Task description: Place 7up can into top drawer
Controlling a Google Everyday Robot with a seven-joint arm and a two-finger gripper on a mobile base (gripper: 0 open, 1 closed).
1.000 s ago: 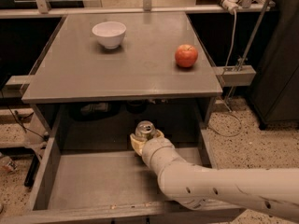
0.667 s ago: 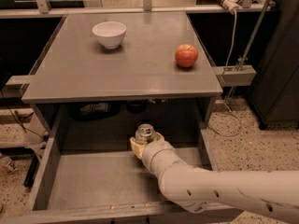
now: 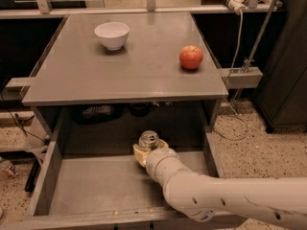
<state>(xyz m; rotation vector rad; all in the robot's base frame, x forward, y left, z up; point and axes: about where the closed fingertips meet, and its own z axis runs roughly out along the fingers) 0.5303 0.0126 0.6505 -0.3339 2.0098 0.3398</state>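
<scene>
Starting to release the 7up can (image 3: pixel 148 139) with the gripper (image 3: pixel 148 148), fingers still round the lower body and leaving the pull-tab top facing up. Placed well inside the top drawer (image 3: pixel 96 186), toward the drawer's back wall and a little right of the drawer's middle. Hardly shifted against a second ago: same spot in the drawer, same upright pose, at most a shade lower. Cannot tell whether resting on the drawer floor or hanging just above it. Reads as the descent all but finished, so in position and starting to let go. Probably calls next for settling onto the drawer floor, easing the grip further apart, then drawing back without knocking the can over. Above the drawer, on the tabletop (image 3: pixel 120 75), apart from all this: white bowl (image 3: pixel 112 35) and apple (image 3: pixel 191 57).
</scene>
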